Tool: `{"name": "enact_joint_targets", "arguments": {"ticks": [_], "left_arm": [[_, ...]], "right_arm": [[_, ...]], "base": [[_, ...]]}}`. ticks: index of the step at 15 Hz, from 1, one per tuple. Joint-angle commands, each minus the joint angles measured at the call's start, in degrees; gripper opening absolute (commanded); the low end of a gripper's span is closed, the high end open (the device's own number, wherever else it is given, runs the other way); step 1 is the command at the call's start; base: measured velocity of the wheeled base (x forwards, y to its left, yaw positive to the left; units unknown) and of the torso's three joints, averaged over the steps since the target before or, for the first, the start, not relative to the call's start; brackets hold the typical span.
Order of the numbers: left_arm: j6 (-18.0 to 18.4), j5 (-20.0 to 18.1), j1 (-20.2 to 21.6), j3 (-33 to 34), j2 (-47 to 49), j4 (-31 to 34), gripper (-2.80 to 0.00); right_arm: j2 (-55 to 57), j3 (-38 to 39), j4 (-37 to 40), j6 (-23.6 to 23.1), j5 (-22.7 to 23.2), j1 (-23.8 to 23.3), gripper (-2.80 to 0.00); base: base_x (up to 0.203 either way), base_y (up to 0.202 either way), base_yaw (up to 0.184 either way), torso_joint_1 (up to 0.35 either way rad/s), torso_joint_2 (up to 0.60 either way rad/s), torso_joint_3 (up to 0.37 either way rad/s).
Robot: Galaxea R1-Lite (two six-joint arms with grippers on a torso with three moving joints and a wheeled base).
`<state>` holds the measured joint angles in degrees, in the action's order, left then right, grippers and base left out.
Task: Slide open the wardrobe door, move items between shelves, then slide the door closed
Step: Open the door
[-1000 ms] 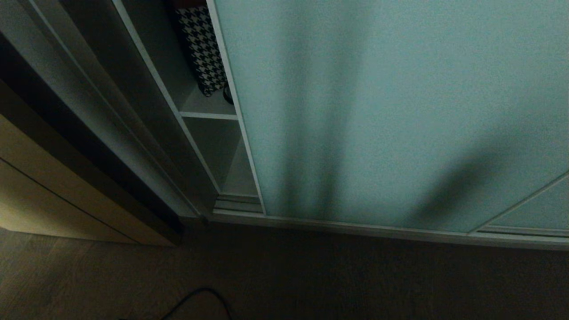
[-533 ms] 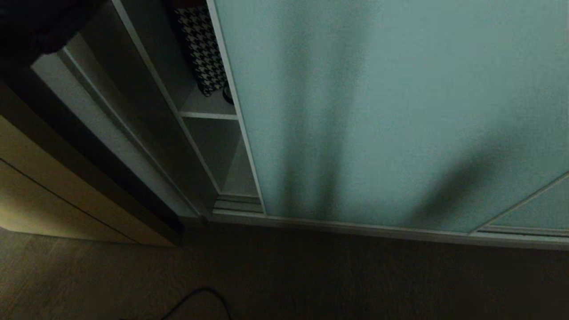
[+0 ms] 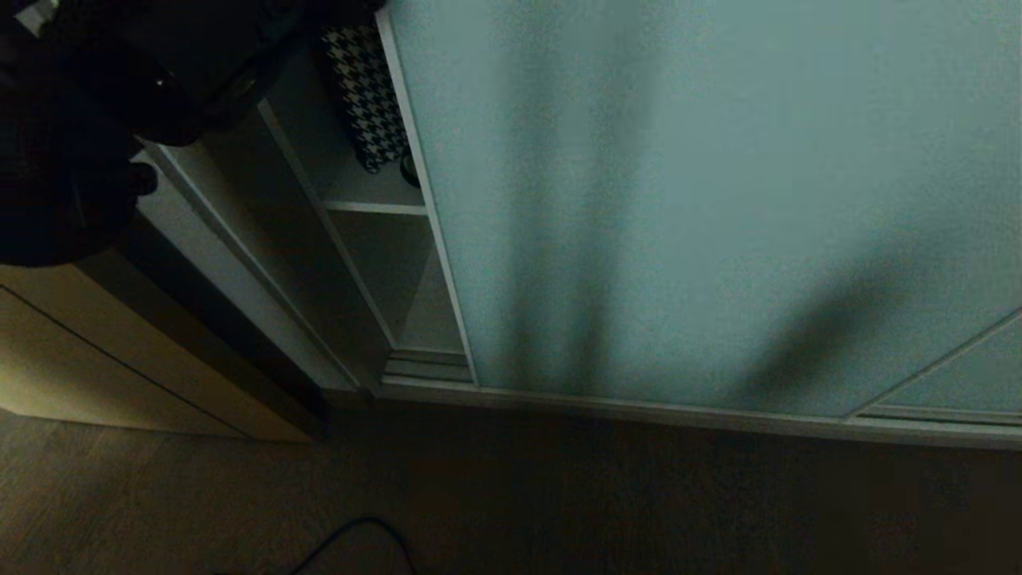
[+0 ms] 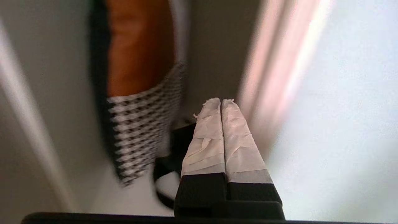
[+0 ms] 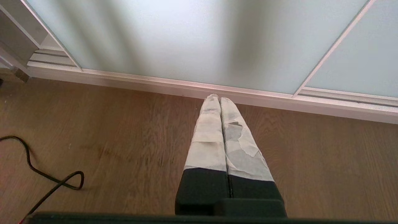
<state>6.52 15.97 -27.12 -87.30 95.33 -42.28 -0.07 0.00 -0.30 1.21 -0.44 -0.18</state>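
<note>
Where floor [image 5: 124, 140] meets wardrobe — sliding wardrobe door [image 3: 679, 200] ajar | shelves [image 3: 375, 206] exposed

Door [image 3: 679, 200]: pale blue-green, grainy matte, thin silver-white frame; shelf [image 3: 375, 192] white-grey with a paler front edge; cabinet [image 3: 72, 351] beige. Bag [image 4: 140, 130] on the shelf: black-and-white houndstooth below, plain orange panel above, black edging, with a black strap [image 4: 161, 174] beside it. Left gripper [image 4: 221, 102] and right gripper [image 5: 219, 99]: fingers wrapped in off-white tape over black bases; floor [image 5: 124, 140] mid-brown wood grain with a black cable [image 5: 46, 180] across it.
</note>
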Motion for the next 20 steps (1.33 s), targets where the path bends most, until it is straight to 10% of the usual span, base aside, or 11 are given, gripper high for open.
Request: {"name": "enact_joint_targets", "arguments": {"ticks": [1,20], "left_arm": [[0.1,-0.8,-0.9,0.0,1.2,-1.2,-2.8],[0.1,-5.0,-13.3,-8.8,12.7,-4.8,-2.8]], "right_arm": [[0.0,0.0,0.0,0.0,0.0,0.0,-2.8],[0.0,0.0,0.0,0.0,0.0,0.0,-2.8]], "base": [[0.0,0.0,0.0,0.0,0.0,0.0],[0.0,0.0,0.0,0.0,0.0,0.0]]}}
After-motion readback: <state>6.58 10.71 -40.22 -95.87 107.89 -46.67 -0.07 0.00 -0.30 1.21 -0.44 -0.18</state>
